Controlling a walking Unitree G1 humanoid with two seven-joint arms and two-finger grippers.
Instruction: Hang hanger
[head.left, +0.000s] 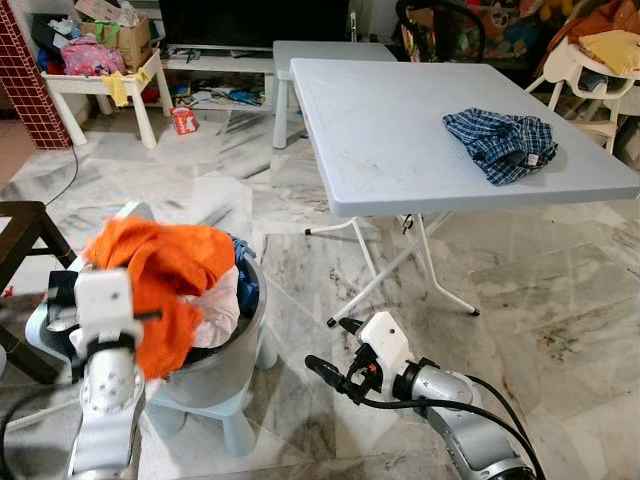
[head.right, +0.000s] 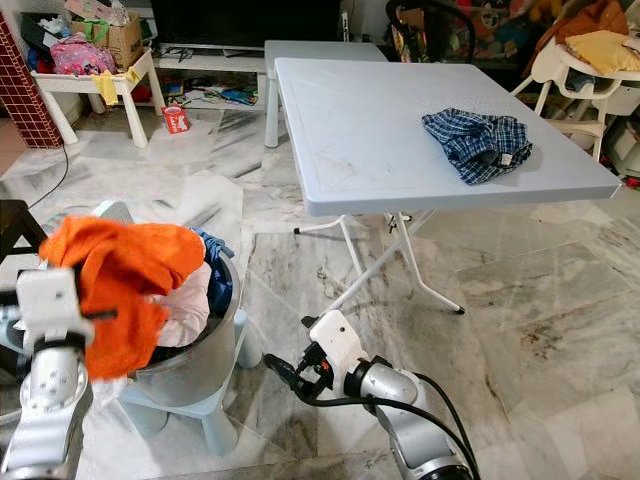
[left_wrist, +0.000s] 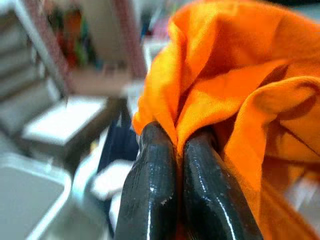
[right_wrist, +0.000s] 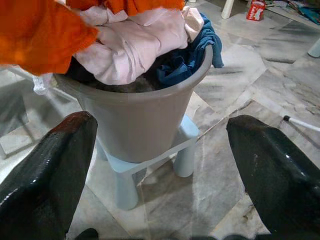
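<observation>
Left gripper (left_wrist: 175, 190): fingers pinched on my orange garment (head.left: 160, 275), lifted above bucket (right_wrist: 145, 125). Right gripper (head.left: 335, 355): spread wide, empty, beside bucket, farther from garment. Hanger unseen.

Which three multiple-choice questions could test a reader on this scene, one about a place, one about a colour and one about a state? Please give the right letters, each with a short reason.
1. Where does the checked blue garment lie?
A. on the folding table
B. in the grey bucket
C. on the floor

2. What colour is the cloth in the left gripper?
A. pink
B. orange
C. green

3. How does the right gripper stand?
A. shut on a hanger
B. shut on the bucket's rim
C. open, holding nothing

Answers:
1 A, it rests on the tabletop near the right edge.
2 B, the left wrist view shows orange fabric pinched between the fingers.
3 C, its fingers stand wide apart, facing the bucket.
</observation>
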